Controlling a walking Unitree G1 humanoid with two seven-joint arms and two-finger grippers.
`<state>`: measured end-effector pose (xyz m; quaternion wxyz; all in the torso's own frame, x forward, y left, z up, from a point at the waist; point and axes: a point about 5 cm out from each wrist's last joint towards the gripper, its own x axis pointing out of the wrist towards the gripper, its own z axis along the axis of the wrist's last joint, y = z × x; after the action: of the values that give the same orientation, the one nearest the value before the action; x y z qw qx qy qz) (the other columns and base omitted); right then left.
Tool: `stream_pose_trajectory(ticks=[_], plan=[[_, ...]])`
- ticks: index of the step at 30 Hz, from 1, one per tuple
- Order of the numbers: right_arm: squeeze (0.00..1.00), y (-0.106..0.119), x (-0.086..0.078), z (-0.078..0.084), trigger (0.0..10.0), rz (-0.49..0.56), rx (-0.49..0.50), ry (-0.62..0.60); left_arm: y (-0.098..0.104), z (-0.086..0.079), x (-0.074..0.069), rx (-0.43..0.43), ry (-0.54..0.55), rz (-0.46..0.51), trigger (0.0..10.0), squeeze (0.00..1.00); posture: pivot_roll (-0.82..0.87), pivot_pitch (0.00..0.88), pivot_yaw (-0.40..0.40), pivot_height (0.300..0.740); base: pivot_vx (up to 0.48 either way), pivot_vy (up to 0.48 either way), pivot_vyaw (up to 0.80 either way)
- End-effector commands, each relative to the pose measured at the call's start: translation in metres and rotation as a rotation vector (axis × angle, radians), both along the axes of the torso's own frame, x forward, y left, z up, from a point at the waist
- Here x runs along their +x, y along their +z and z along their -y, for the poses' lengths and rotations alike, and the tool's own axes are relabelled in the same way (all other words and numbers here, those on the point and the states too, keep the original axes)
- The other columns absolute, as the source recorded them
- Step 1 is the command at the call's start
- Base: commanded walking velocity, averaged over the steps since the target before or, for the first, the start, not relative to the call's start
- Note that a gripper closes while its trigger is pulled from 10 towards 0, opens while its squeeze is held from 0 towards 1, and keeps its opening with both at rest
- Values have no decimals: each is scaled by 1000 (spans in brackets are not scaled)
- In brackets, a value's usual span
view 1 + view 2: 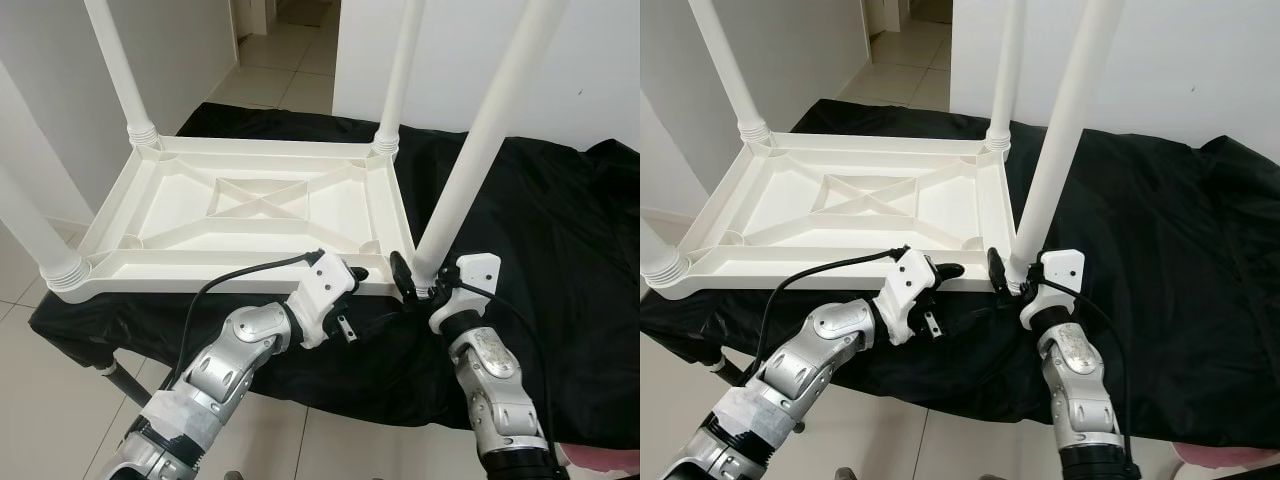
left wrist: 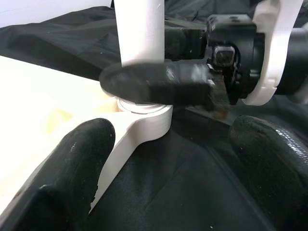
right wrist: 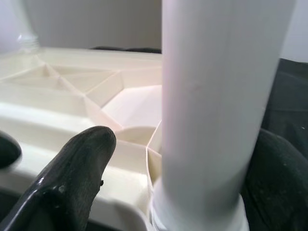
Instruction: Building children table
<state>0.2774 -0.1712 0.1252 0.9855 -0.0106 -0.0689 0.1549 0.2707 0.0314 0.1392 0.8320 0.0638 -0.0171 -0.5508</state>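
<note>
Black cloth [image 1: 560, 230] covers the low support surface edge to edge, rumpled and folded toward its right side, hanging over the near edge. Light floor tiles [image 1: 40, 400] with grey grout lines under and around it, a metal frame leg [image 1: 125, 385] pokes out below the cloth at the near left corner. White walls [image 1: 60, 90] at left and behind on the right, an open doorway [image 1: 285, 40] between them with more tile running back; small pink patch [image 1: 600, 462] at bottom right, can't tell what.
</note>
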Motion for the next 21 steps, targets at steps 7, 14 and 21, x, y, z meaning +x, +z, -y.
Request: stream_pose_trajectory(ticks=[7,14,21], plan=[[0,1,19,12,10000,-16,-72,166,0,4,-8,14,-99,2,10000,0,-75,0,-17,740,0,0,0],[0,1,38,13,0,-31,-128,227,0,4,-7,14,-99,3,10000,0,-75,0,-5,740,0,0,0],[0,-7,40,15,0,-53,-127,258,6,4,1,13,-92,20,10000,0,-73,0,-6,740,0,0,0]])
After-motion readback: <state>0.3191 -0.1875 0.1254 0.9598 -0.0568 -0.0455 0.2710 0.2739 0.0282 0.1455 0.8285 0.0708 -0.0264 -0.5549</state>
